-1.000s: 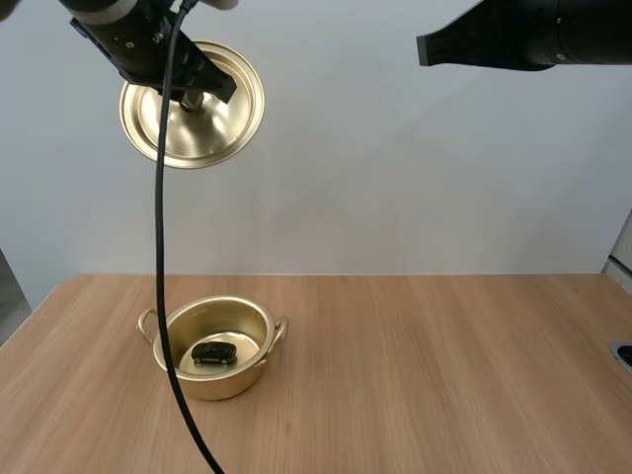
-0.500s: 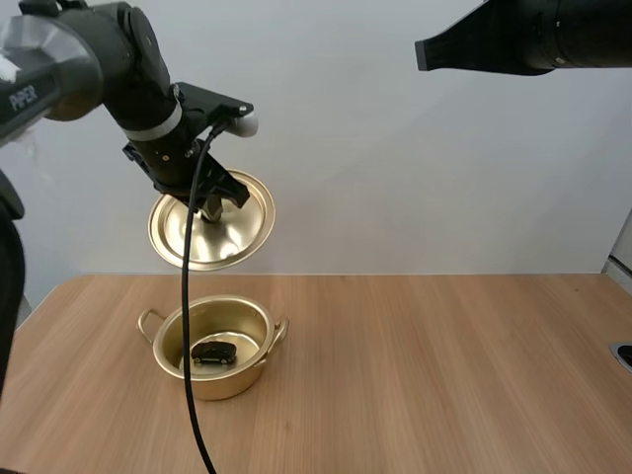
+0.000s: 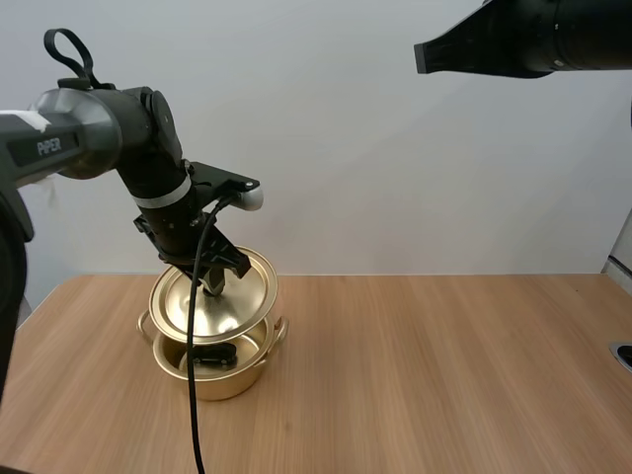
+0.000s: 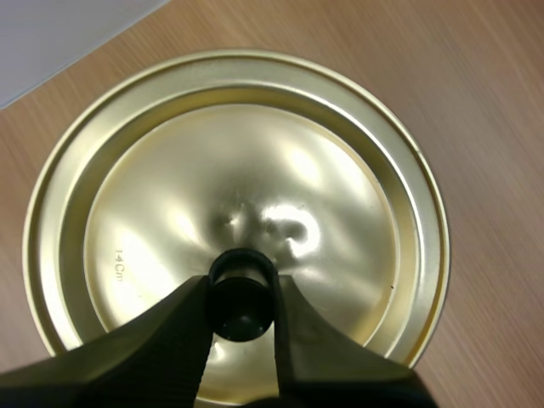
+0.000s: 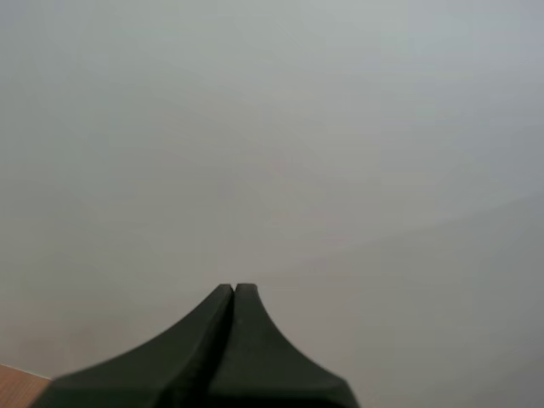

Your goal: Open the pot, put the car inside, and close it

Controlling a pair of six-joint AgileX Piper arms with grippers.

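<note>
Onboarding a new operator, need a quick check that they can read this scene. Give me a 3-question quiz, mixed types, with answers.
1. True or false: the lid sits flat on the pot, closing it.
2. Where is the car? A. inside the pot. B. on top of the lid. C. outside the pot, by its handle.
3. Short answer: which part of the lid does the left gripper pinch?

Key
1. False: the lid hangs tilted just above the pot, with the pot's inside open to view under it.
2. A.
3. Its black knob.
</note>
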